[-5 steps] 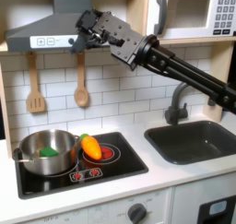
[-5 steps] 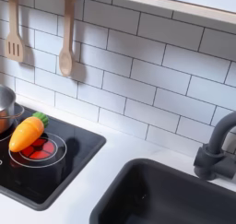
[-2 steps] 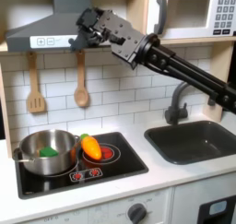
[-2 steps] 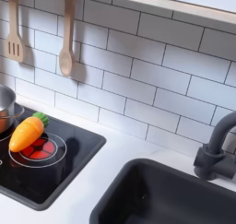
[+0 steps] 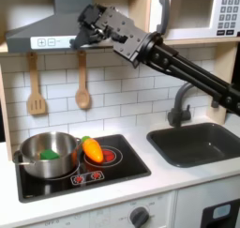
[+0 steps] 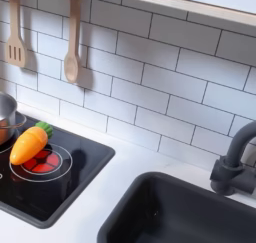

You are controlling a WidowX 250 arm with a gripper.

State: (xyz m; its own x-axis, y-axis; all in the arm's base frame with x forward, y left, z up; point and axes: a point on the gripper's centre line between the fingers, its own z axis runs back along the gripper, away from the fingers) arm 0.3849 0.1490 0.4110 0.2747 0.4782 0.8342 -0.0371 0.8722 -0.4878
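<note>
I see the black gripper (image 5: 79, 39) high above the black stovetop (image 5: 112, 172) — its jaws' gap I cannot tell. The orange plastic carrot (image 5: 92, 149) lies on that stovetop, well below the gripper, beside the silver metal pot (image 5: 47, 154).

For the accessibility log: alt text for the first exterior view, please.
A black robot arm's pincer hangs high by the range hood, above a toy stove with a carrot beside a steel pot. A sink lies on the first exterior view's right.
</note>
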